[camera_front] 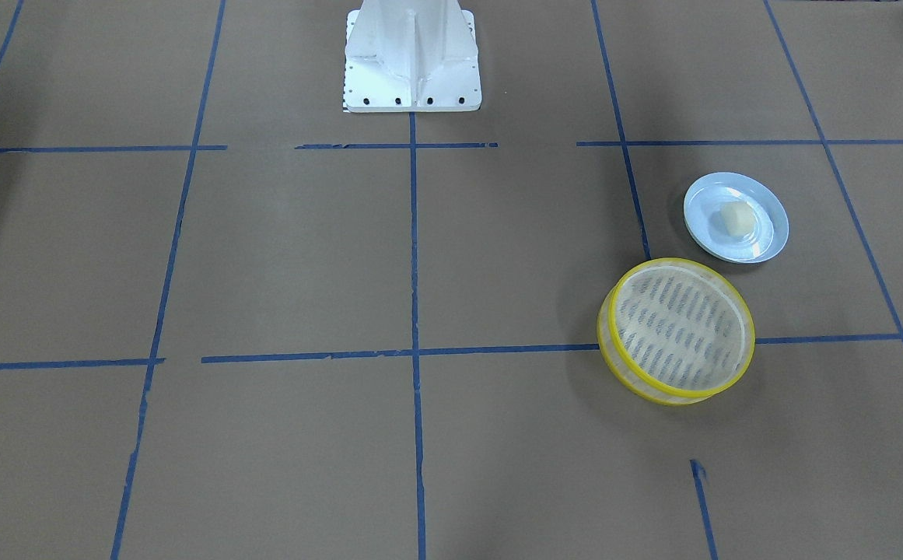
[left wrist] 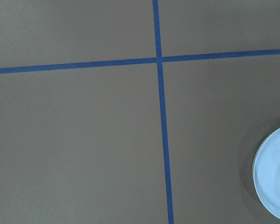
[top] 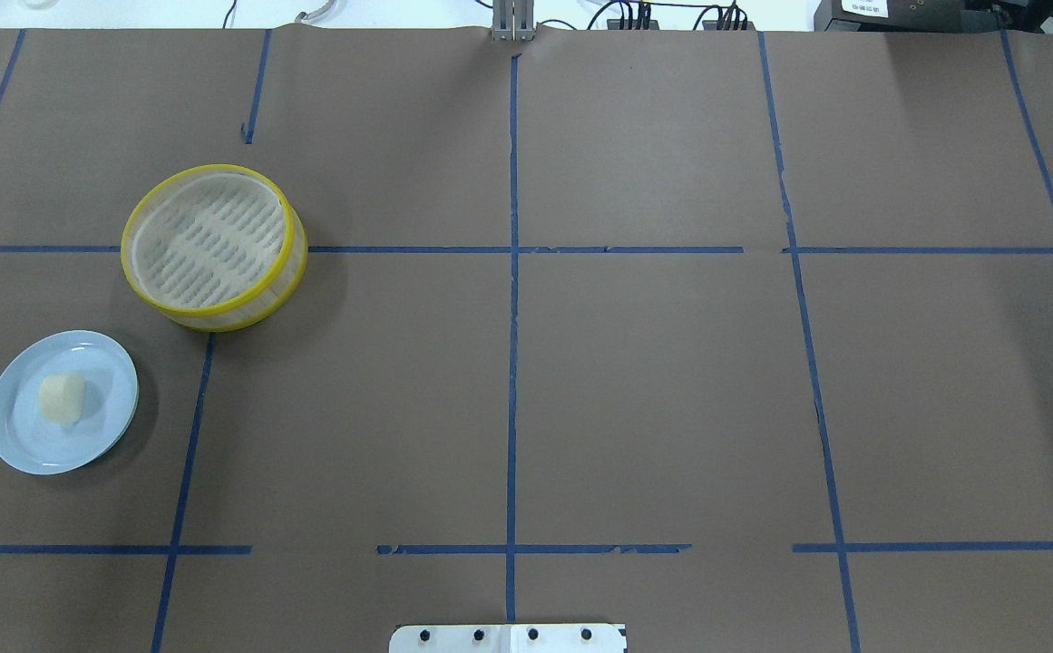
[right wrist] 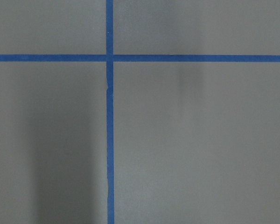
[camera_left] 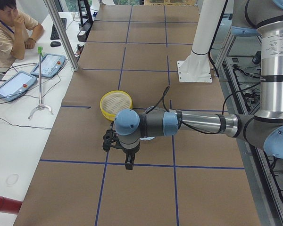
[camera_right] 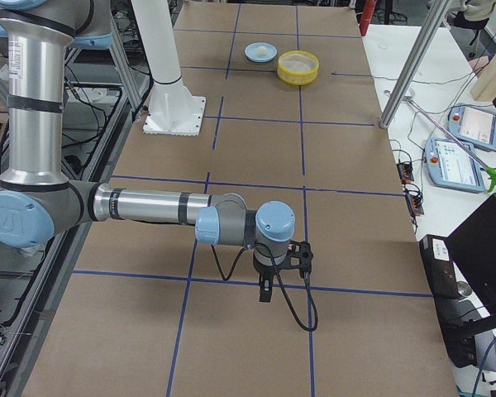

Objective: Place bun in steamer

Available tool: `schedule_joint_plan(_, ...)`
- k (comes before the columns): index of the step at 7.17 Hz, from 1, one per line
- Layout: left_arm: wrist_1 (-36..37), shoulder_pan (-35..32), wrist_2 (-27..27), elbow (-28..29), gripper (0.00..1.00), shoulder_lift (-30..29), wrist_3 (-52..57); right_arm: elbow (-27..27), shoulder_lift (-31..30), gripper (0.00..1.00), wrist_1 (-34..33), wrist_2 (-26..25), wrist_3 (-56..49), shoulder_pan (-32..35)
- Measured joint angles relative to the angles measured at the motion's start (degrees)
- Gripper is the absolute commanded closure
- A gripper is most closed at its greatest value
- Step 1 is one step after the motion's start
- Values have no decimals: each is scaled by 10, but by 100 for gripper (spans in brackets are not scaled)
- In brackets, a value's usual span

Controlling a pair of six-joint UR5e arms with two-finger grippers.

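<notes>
The cream-white bun (camera_front: 737, 220) (top: 62, 399) lies on a pale blue plate (camera_front: 701, 196) (top: 23, 444) at the table's left side. The yellow-rimmed steamer (camera_front: 680, 327) (top: 209, 238) stands empty just beyond the plate, apart from it. My left gripper (camera_left: 128, 163) shows only in the exterior left view, hanging above the table near the plate; I cannot tell if it is open or shut. My right gripper (camera_right: 265, 294) shows only in the exterior right view, far from both things; I cannot tell its state. The left wrist view catches the plate's edge (left wrist: 270, 175).
The table is covered in brown paper with blue tape lines (top: 512, 363). The robot's white base (camera_front: 412, 58) stands at the near middle edge. An operator (camera_left: 9, 28) sits at a side desk with tablets (camera_left: 49, 63). Metal posts (camera_left: 61, 35) stand at the far edge.
</notes>
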Motion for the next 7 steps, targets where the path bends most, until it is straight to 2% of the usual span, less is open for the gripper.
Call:
schedule_joint_plan(2, -14, -1, 15, -4, 0, 2, 3, 0, 0, 0, 0, 0, 0, 0)
schedule_joint_plan(4, -86, 5, 7, -4, 0, 6, -1, 0, 0, 0, 0, 0, 0, 0)
schedule_joint_plan(6, -133, 50, -29, -6, 0, 13, -55, 0, 0, 0, 0, 0, 0, 0)
schedule_joint_plan(7, -184, 96, -35, -8, 0, 15, -123, 0, 0, 0, 0, 0, 0, 0)
